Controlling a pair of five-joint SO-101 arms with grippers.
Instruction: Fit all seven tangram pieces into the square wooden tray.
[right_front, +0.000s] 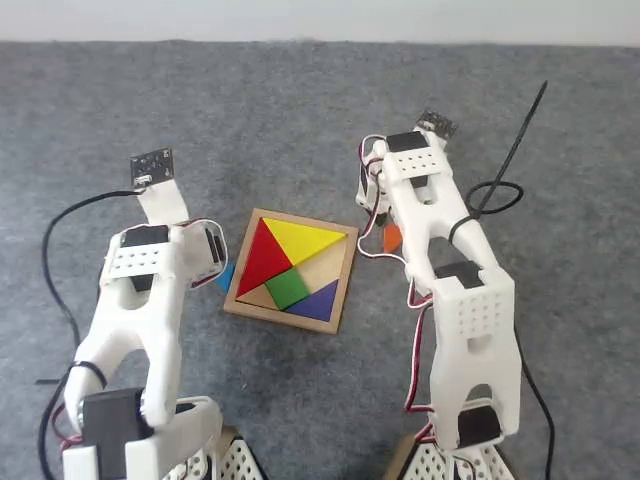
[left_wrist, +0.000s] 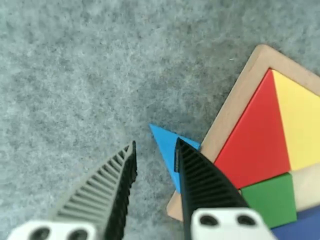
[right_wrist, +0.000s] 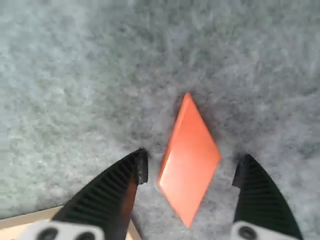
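Observation:
The square wooden tray (right_front: 349, 270) lies between the arms on grey carpet. It holds a red triangle (right_front: 262, 255), a yellow triangle (right_front: 300, 238), a green square (right_front: 288, 289) and a purple triangle (right_front: 320, 299). A blue triangle (left_wrist: 167, 150) lies on the carpet against the tray's rim (left_wrist: 235, 100). My left gripper (left_wrist: 155, 157) hovers open just above it, one finger overlapping the piece. An orange parallelogram (right_wrist: 190, 157) lies on the carpet beyond the tray's other side, with my right gripper (right_wrist: 192, 167) open around it, a finger on each side.
Bare wood shows in the tray's middle (right_front: 322, 265) and at one corner (right_front: 254, 295). Cables loop beside both arms, and a black cable tie (right_front: 520, 140) sticks up by the right arm. Open carpet lies at the far side of the table.

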